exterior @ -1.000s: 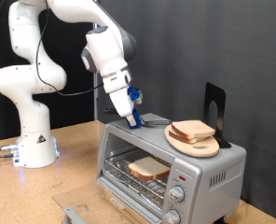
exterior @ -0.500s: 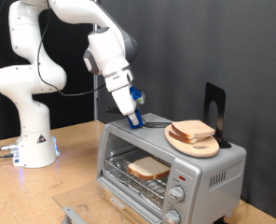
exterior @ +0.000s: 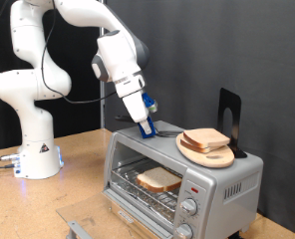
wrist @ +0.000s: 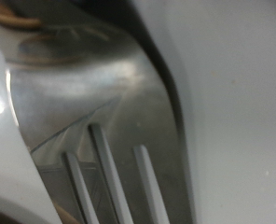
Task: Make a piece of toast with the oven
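Since a second ago the gripper (exterior: 147,126) has drifted slightly toward the oven's (exterior: 227,184) far top edge; whether its fingers are spread or closed I cannot tell. The toast (exterior: 158,179) lies on the rack inside, seemingly placed for heating. More bread (exterior: 206,139) sits on a board (exterior: 191,151) at the oven top's right end.
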You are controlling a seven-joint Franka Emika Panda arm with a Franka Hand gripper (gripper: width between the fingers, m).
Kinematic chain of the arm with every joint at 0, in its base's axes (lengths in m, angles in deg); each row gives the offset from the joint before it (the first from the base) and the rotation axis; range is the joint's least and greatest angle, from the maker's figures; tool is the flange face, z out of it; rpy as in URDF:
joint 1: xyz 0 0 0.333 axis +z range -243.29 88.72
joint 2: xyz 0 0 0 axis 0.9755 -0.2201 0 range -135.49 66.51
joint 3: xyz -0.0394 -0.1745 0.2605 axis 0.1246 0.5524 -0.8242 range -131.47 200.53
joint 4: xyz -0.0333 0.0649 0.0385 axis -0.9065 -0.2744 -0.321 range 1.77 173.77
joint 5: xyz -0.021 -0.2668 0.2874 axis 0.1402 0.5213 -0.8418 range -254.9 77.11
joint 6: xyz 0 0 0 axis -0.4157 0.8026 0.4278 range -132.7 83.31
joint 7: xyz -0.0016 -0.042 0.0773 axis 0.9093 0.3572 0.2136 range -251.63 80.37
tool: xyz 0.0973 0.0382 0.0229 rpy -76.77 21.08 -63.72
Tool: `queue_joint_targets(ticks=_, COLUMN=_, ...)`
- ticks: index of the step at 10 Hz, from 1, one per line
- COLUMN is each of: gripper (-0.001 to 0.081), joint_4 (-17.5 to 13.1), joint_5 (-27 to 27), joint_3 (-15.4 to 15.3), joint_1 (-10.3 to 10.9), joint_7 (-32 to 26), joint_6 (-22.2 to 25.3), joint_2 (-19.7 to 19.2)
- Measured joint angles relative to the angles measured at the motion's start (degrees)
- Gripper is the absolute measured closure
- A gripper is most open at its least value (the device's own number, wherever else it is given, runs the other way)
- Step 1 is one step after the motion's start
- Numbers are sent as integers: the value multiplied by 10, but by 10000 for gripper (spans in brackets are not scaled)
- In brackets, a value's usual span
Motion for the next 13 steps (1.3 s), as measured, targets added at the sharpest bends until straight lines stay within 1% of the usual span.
queue_joint_targets(ticks=2, gripper=7, joint_4=-3, joint_5=-2, joint_3=-6, joint_1=3, joint_7=-2, joint_6=-17, joint_2=-1)
queue_joint_targets(ticks=5, gripper=7, joint_4=-18, joint_5=-21, joint_3=-3, joint_1=12, joint_7=-6, joint_6=-14, joint_2=0)
queue_joint_targets(ticks=6, gripper=7, joint_4=-24, joint_5=-30, joint_3=3, joint_1=13, joint_7=-6, joint_6=4, joint_2=5)
queue_joint_targets(ticks=7, gripper=7, joint_4=-32, joint_5=-40, joint_3=16, joint_1=14, joint_7=-6, joint_6=41, joint_2=14)
queue_joint_targets(ticks=9, gripper=7, joint_4=-50, joint_5=-46, joint_3=56, joint_1=14, joint_7=6, joint_6=150, joint_2=43)
queue_joint_targets(ticks=10, gripper=7, joint_4=-47, joint_5=-46, joint_3=52, joint_1=14, joint_7=4, joint_6=134, joint_2=42)
queue_joint_targets(ticks=11, gripper=7, joint_4=-44, joint_5=-61, joint_3=53, joint_1=16, joint_7=-9, joint_6=127, joint_2=42)
queue_joint_targets(ticks=12, gripper=7, joint_4=-43, joint_5=-93, joint_3=69, joint_1=22, joint_7=-40, joint_6=132, joint_2=48)
queue_joint_targets(ticks=13, gripper=7, joint_4=-40, joint_5=-120, joint_3=95, joint_1=28, joint_7=-76, joint_6=152, joint_2=61)
